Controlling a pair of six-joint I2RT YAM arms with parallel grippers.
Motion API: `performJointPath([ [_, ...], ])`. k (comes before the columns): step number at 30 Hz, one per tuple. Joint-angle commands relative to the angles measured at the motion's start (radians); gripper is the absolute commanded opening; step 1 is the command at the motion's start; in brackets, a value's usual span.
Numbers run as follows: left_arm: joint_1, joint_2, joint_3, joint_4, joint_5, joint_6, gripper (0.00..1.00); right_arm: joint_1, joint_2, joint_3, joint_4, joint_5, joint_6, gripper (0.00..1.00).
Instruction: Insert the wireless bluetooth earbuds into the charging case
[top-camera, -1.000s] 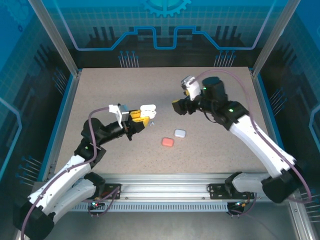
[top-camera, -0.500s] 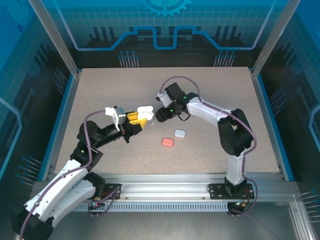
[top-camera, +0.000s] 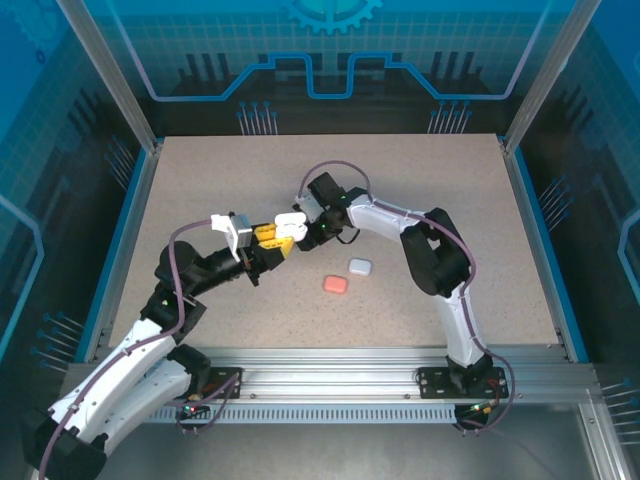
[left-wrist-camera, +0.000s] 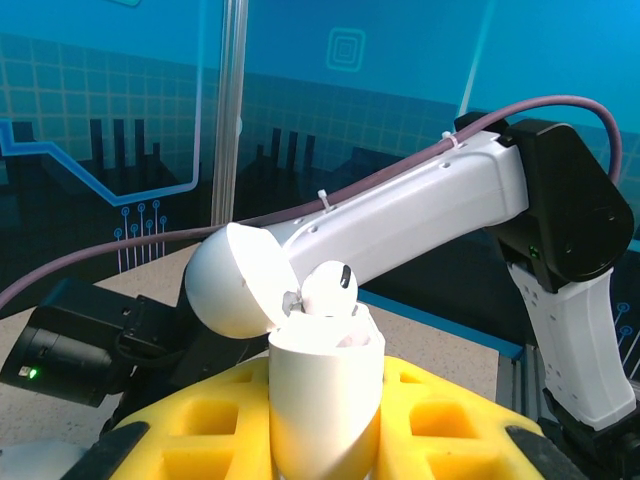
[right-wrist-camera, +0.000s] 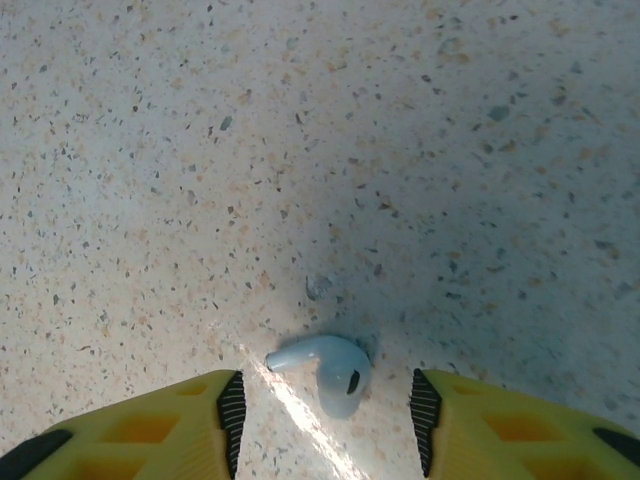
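Earbud (left-wrist-camera: 329, 290), stem hidden inside case (left-wrist-camera: 325, 400)

The top external camera sits high behind the arm bases (top-camera: 215, 382), tilted down toward twelve o'clock over the whole table (top-camera: 450, 190). The left wrist camera looks nearly level toward two o'clock, very near the charging case (left-wrist-camera: 325, 390), with the right arm (left-wrist-camera: 420, 210) beyond; the overhead view shares both. The right wrist camera faces steeply down, close above the table.
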Motion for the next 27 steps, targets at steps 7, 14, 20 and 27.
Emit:
performJointPath([
  [7,-0.004,-0.008,-0.014,0.015,-0.009,0.016,0.00,0.019,0.070,0.065,-0.058,-0.042,0.003,0.39],
  [14,-0.003,-0.010,-0.013,0.011,-0.009,0.015,0.00,0.022,0.095,0.077,-0.083,-0.023,-0.006,0.36],
  [20,-0.004,-0.010,-0.015,0.010,-0.010,0.016,0.00,0.026,0.103,0.075,-0.097,-0.020,-0.014,0.31],
  [27,-0.004,-0.010,-0.016,0.009,-0.011,0.016,0.00,0.031,0.093,0.061,-0.102,-0.020,-0.018,0.26],
])
